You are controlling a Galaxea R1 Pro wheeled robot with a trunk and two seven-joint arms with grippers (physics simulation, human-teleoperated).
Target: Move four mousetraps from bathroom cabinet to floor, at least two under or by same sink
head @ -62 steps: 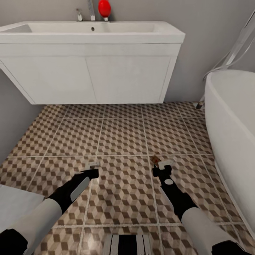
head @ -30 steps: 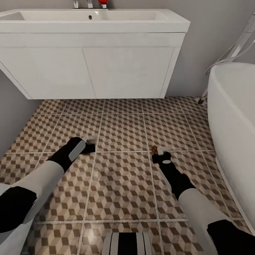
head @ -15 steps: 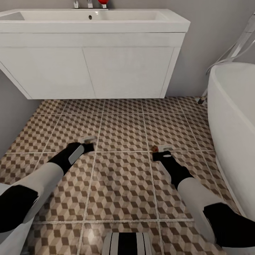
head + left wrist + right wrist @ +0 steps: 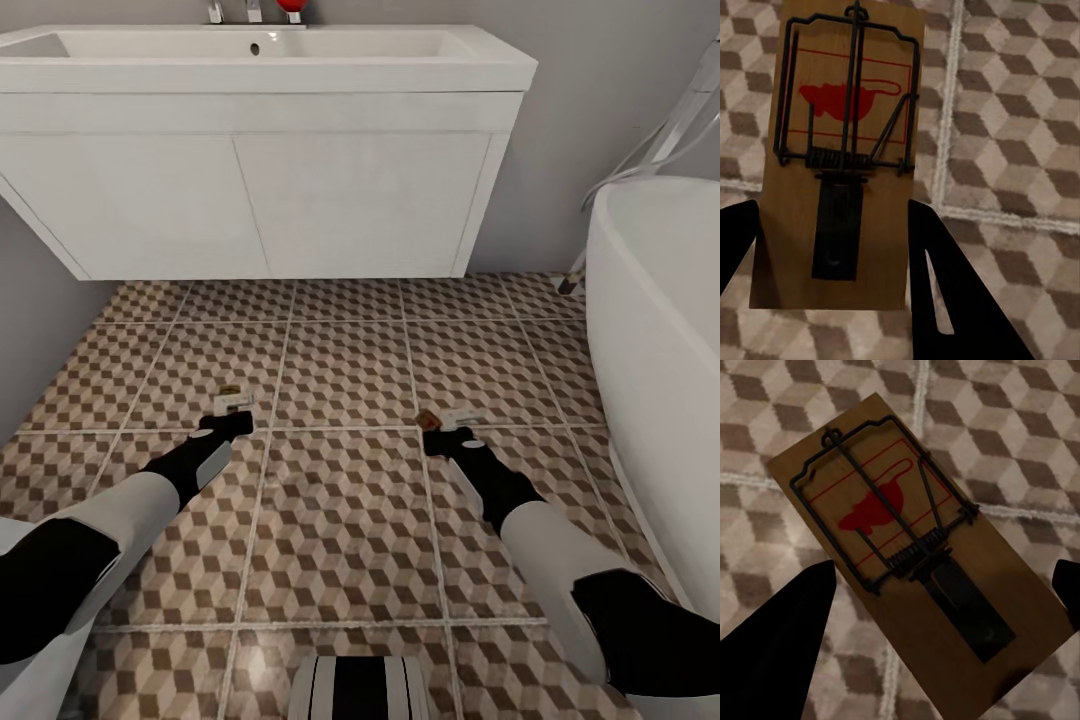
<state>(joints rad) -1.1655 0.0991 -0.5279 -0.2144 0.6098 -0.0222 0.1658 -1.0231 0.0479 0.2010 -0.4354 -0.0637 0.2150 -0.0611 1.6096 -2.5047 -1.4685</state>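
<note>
A tan mousetrap (image 4: pixel 840 150) with black wire and a red mouse print sits between the fingers of my left gripper (image 4: pixel 832 255), which press against its long sides just above the bathroom floor (image 4: pixel 340 500). From the head view this trap (image 4: pixel 230 391) pokes out ahead of the left gripper (image 4: pixel 233 404). A second mousetrap (image 4: pixel 915 555) is held diagonally above the tiles between the widely spread fingers of my right gripper (image 4: pixel 945 607). In the head view that trap (image 4: pixel 428 419) is beside the right gripper (image 4: pixel 452 417). The bathroom sink (image 4: pixel 270 70) hangs on the wall ahead. The cabinet is out of view.
A white bathtub (image 4: pixel 660 330) fills the right side, close to my right arm, with chrome pipes (image 4: pixel 640 170) behind it. A grey wall (image 4: pixel 40 330) closes the left. A red object (image 4: pixel 292 6) stands by the tap. Open tiles run from the grippers to under the sink.
Both hands sank lower and drew back a little toward me. The left trap now shows ahead of the left fingertips. The head view tilted down before the last second and has held still since.
</note>
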